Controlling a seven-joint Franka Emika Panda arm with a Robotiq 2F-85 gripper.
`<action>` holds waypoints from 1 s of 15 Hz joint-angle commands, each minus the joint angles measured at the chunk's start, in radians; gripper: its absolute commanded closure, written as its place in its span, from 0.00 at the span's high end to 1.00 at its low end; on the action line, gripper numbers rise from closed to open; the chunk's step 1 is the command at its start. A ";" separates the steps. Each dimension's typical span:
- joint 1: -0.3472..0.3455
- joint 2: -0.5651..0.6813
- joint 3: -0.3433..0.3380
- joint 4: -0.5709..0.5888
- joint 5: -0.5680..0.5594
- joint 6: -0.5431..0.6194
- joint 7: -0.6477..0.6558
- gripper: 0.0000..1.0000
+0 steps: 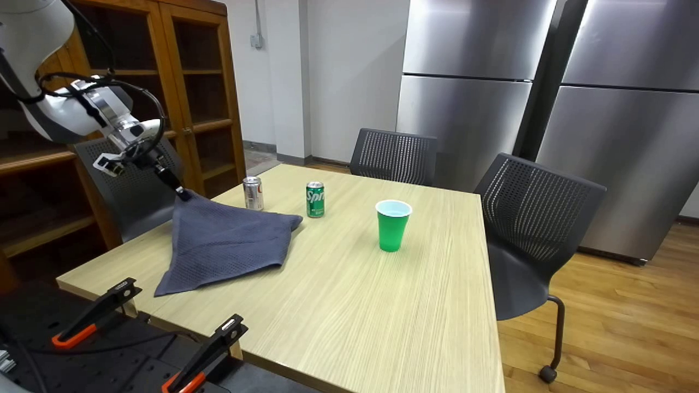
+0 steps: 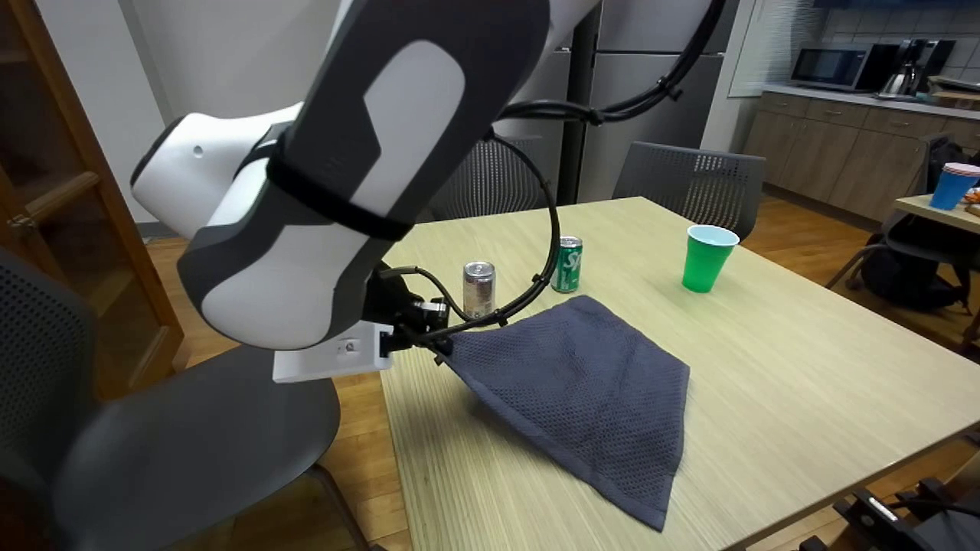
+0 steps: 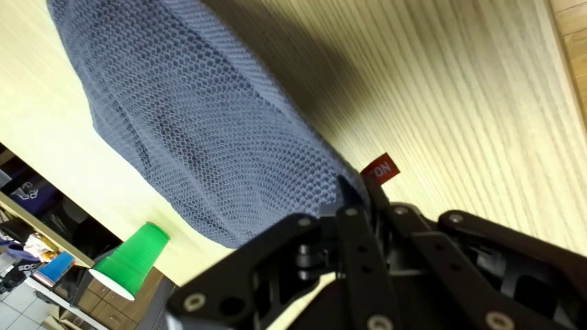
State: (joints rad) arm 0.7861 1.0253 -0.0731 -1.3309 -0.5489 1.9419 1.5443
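Both exterior views show a silver can [image 1: 253, 194] beside the towel [image 1: 234, 234].

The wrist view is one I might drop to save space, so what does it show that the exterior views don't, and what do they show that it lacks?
Only the wrist view: a red tag with white letters at the edge of the cloth, right by the gripper.

Only the exterior views: a silver can and a green can standing on the table, and steel fridges behind.

Shared: the cloth, its corner held in the gripper, the table and the green cup.
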 commanded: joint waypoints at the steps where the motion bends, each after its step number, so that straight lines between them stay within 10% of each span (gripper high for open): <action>1: 0.007 -0.030 0.009 -0.023 -0.009 0.021 -0.020 0.02; 13: 0.008 -0.014 0.014 -0.051 0.003 0.028 -0.029 0.02; 14: 0.008 -0.016 0.015 -0.057 0.002 0.028 -0.032 0.28; 15: 0.007 -0.020 0.015 -0.065 0.000 0.030 -0.035 0.32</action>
State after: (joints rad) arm 0.7977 1.0258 -0.0615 -1.3665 -0.5488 1.9612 1.5442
